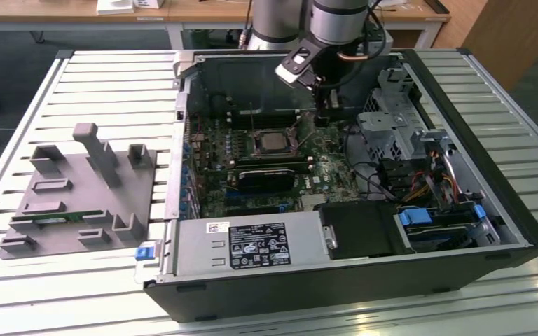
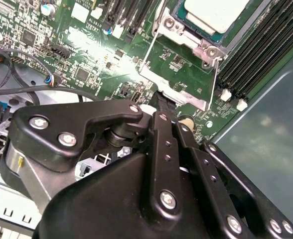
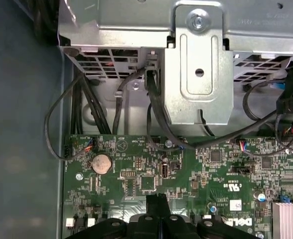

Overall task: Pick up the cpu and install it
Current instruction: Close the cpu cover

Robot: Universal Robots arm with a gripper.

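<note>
Looks like late install stage, with the small silver-grey square cpu (image 1: 271, 142) lying in the metal-framed socket (image 2: 186, 39) and the black pincer (image 1: 325, 119) closed tight on nothing, tips just beside it on the exterior view's right, light touch needed.

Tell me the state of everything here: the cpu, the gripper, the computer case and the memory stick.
cpu: seated in the socket, metal top up.
gripper: shut, holding nothing, low over the motherboard beside the socket.
computer case: lying on its side, side panel off.
memory stick: lying in the grey holder, outside the case.
</note>
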